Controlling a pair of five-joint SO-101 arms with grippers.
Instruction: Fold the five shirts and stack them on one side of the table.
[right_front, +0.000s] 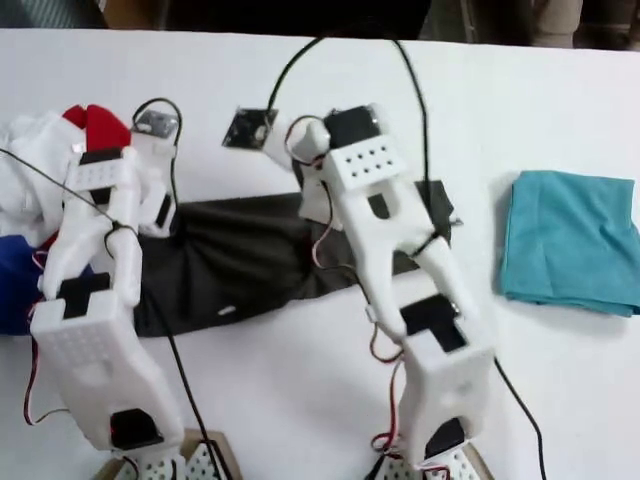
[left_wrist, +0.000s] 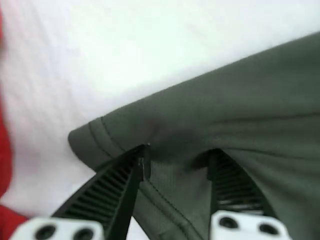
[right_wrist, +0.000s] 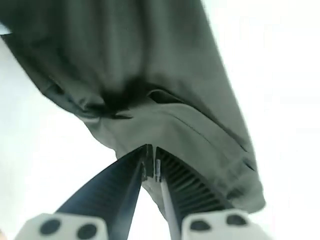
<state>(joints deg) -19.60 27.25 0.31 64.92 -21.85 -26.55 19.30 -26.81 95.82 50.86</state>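
Status from the table (right_front: 300, 400): one of five shirts looks finished, one is in work, and the rest are untouched.

1. The dark shirt (right_front: 240, 260) lies stretched out across the middle of the table, between the two arms, flat but not yet folded into a compact shape.
2. The heap (right_front: 30, 170) at the left edge holds white, red and blue cloth, crumpled. I judge this to be the three shirts left to do.
3. The teal shirt (right_front: 570, 240) lies folded square on the right side, well apart from the rest; it is the likely base of the stack.
4. The left gripper (left_wrist: 177, 160) is spread, its jaws straddling a corner hem of the dark shirt.
5. The right gripper (right_wrist: 151, 157) is pressed together, empty, its tips over the dark shirt.
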